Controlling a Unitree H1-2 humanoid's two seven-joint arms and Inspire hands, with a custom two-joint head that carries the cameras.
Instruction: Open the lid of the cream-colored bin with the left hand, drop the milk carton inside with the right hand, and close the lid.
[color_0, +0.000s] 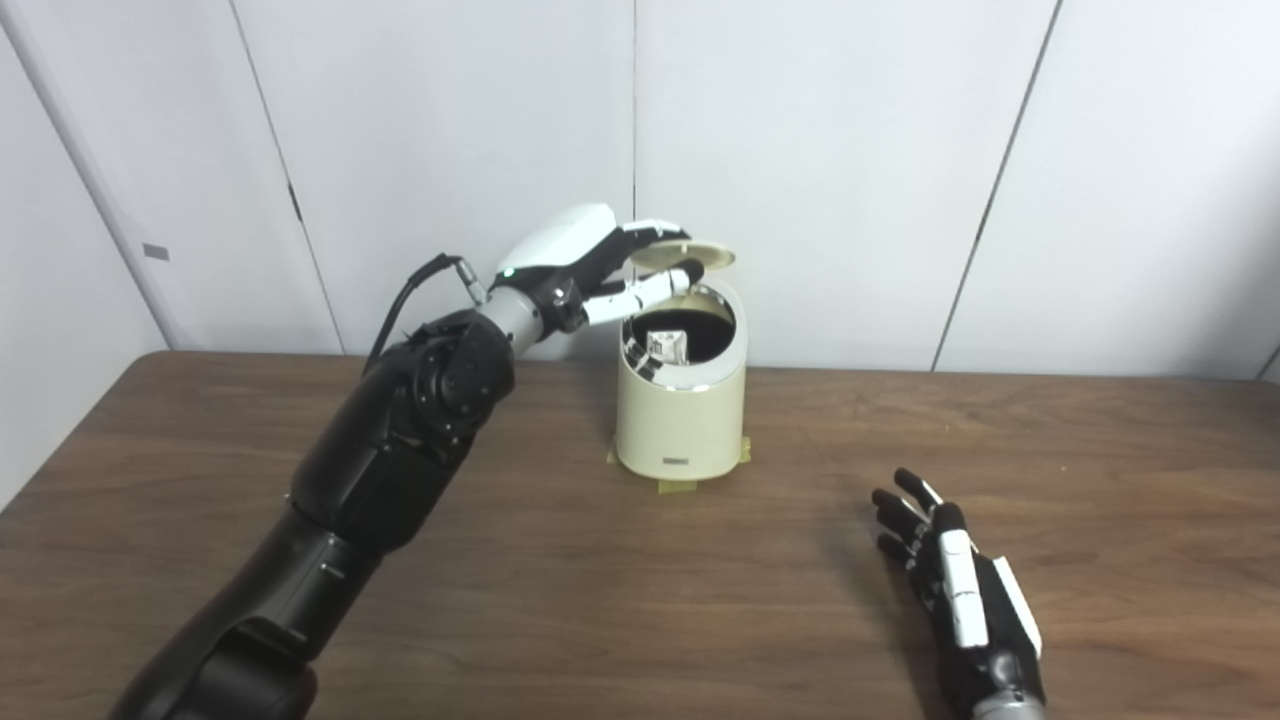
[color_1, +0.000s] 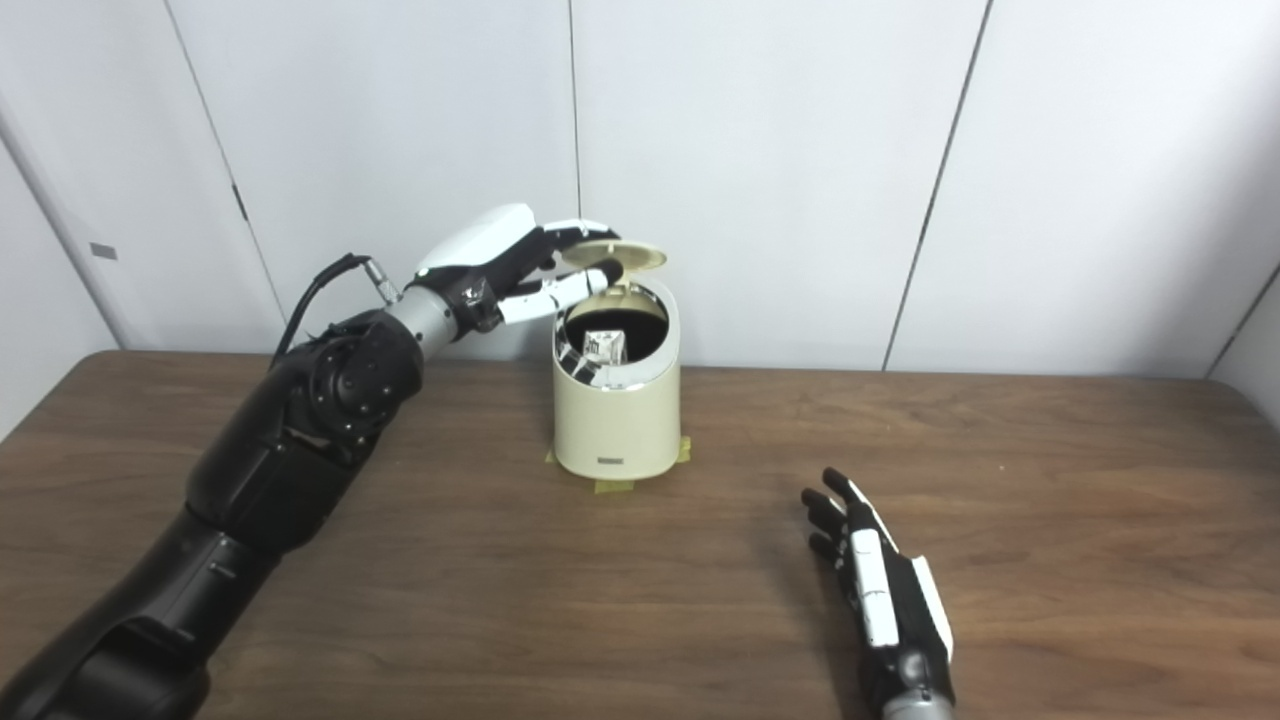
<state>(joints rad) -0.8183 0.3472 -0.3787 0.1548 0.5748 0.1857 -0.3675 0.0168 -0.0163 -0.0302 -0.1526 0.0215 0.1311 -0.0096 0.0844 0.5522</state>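
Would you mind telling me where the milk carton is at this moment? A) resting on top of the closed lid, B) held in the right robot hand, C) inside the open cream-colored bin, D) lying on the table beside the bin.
C: the milk carton sits inside the cream-colored bin, whose lid is held up by the left robot hand, while the right robot hand is empty.

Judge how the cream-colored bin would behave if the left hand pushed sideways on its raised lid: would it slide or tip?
Probably neither. The cream-colored bin has tape tabs at its base on the table, so it likely stays put. It stands taller than wide, so untaped it might tip. The lid, thin and held by the left hand, probably swings easily.
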